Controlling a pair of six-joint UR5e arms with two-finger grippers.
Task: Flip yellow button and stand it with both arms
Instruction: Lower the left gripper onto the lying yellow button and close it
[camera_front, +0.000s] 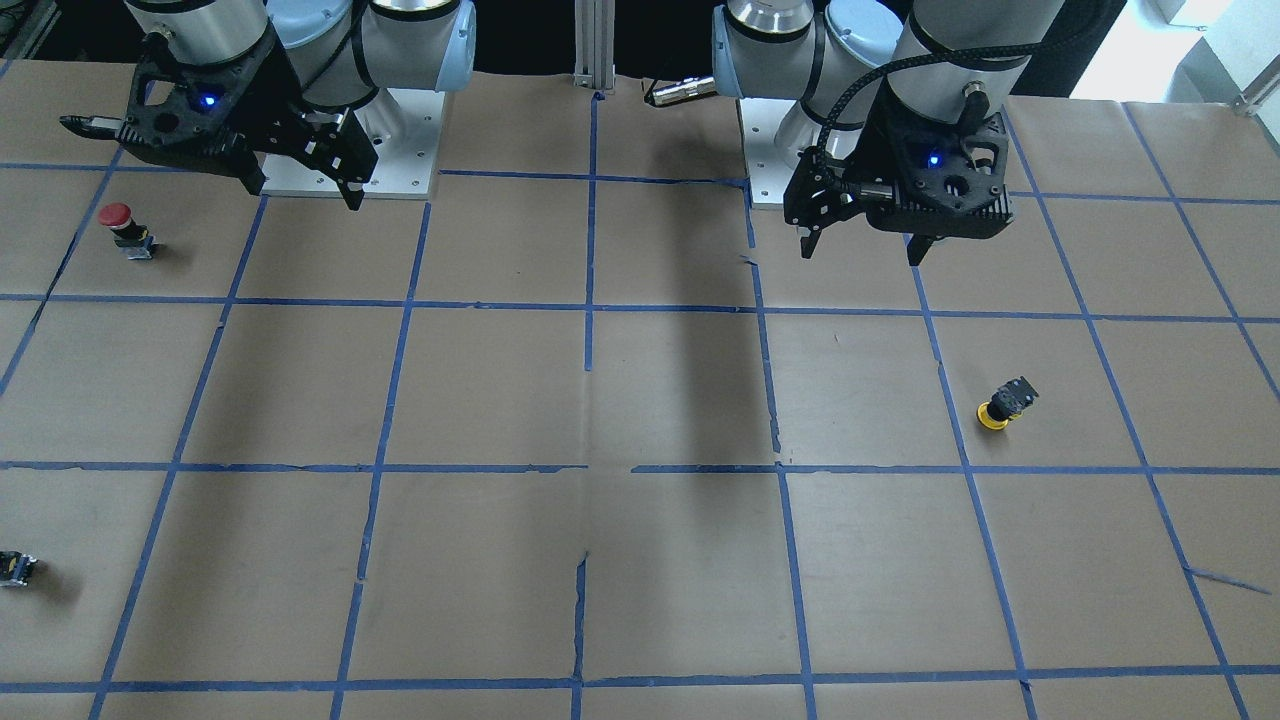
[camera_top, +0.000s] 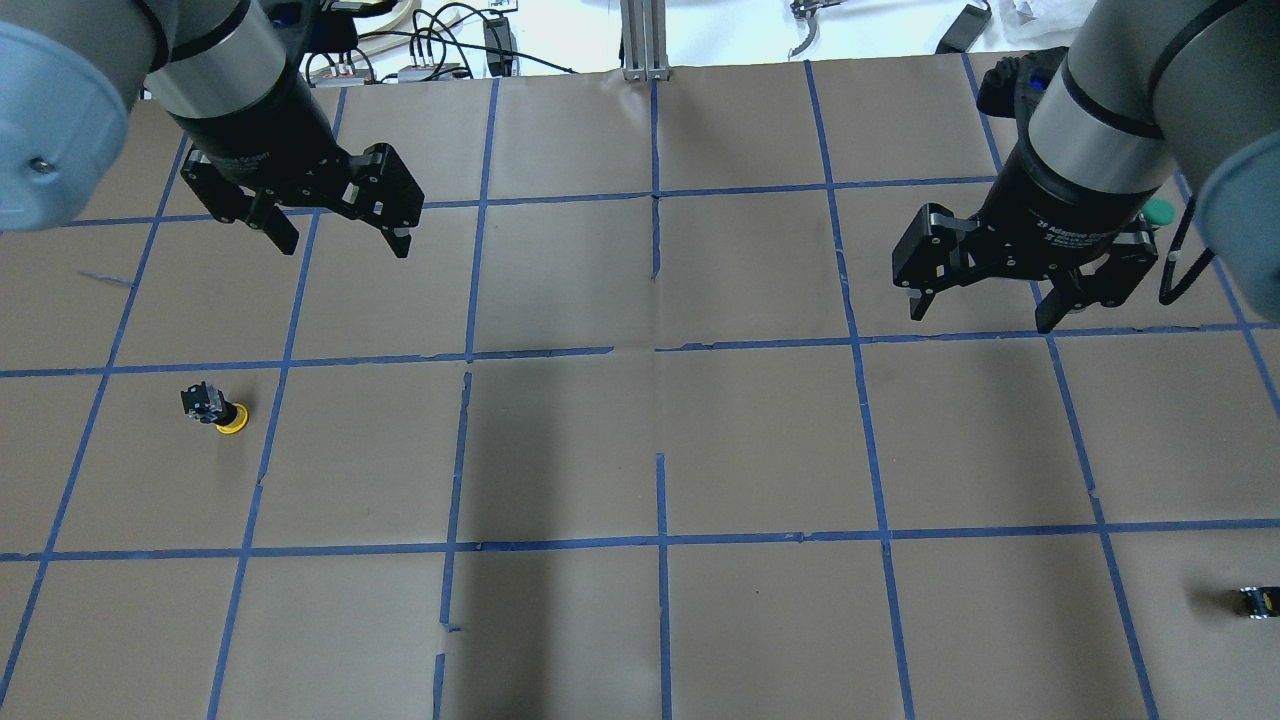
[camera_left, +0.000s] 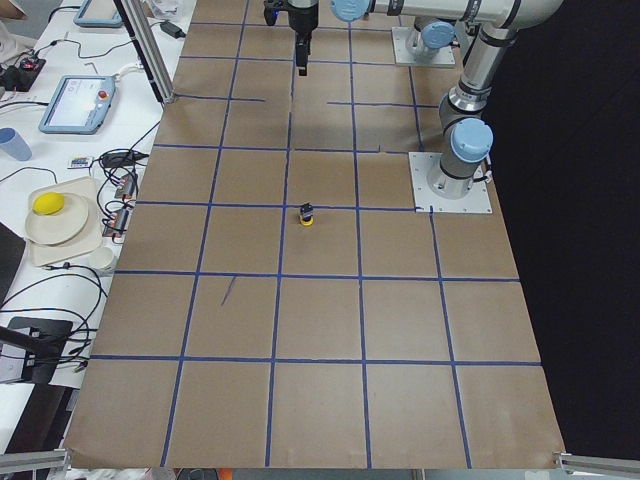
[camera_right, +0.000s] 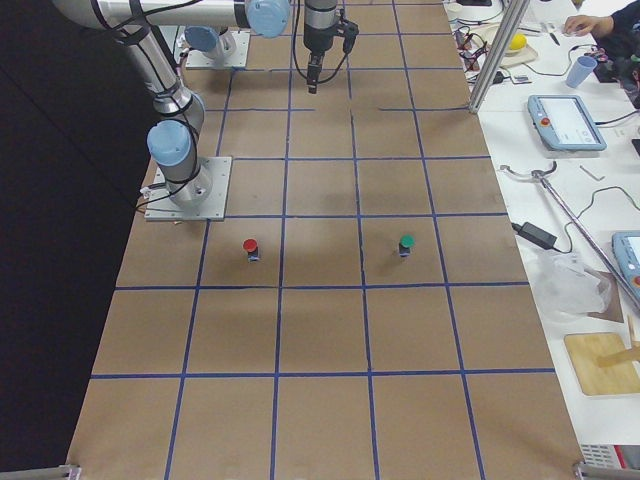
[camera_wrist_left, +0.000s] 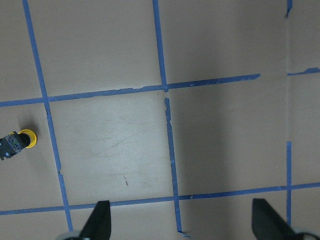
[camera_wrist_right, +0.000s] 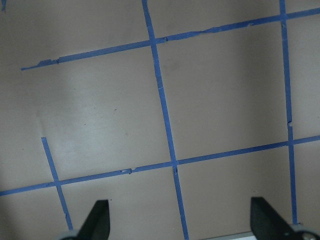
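You've got the yellow button (camera_top: 222, 413) far left on the table (camera_top: 760, 440), cap down on the paper, black body up, alone in a taped square. Left gripper (camera_top: 343, 240) hangs in the air well apart from it, fingers spread, holding nothing. Right gripper (camera_top: 980, 315) hovers over the other side, also released and empty. A small black part (camera_top: 1255, 600) lies at the right edge.
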